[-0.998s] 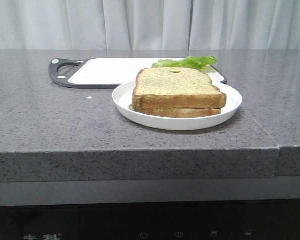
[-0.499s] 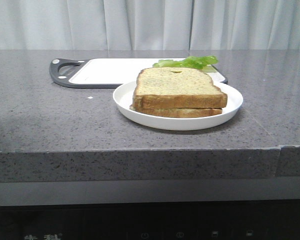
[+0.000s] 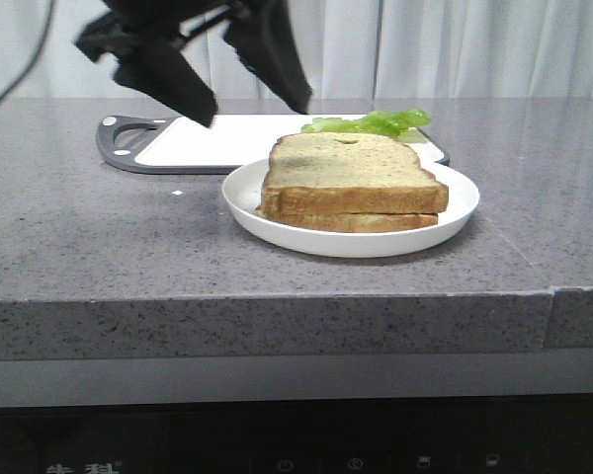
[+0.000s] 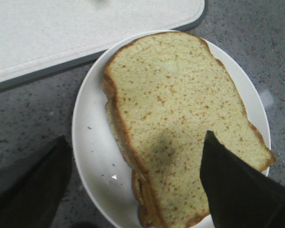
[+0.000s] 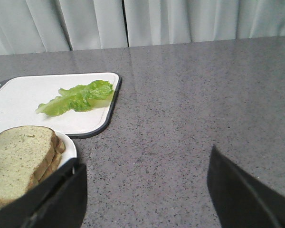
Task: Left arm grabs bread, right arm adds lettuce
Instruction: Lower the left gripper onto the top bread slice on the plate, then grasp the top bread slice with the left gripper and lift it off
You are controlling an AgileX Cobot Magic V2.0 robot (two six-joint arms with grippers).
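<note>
On a grey worktop (image 3: 99, 237), the bread (image 3: 351, 170) lies on top of a thinner slice on a white plate (image 3: 247, 193). The left gripper (image 3: 257, 107) hovers above with its fingers spread, holding nothing; likely next, it descends to grasp. Lettuce (image 5: 78, 99) waits on the cutting board (image 5: 19, 102); the right gripper (image 5: 147, 190) is also spread wide.

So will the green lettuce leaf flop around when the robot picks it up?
Probably yes. The lettuce looks thin and ruffled and lies flat and limp on the white cutting board, so it would likely droop from wherever it is pinched. It also looks very light, so it may cling or shift easily. Its crinkly edges could tear if squeezed hard.
</note>
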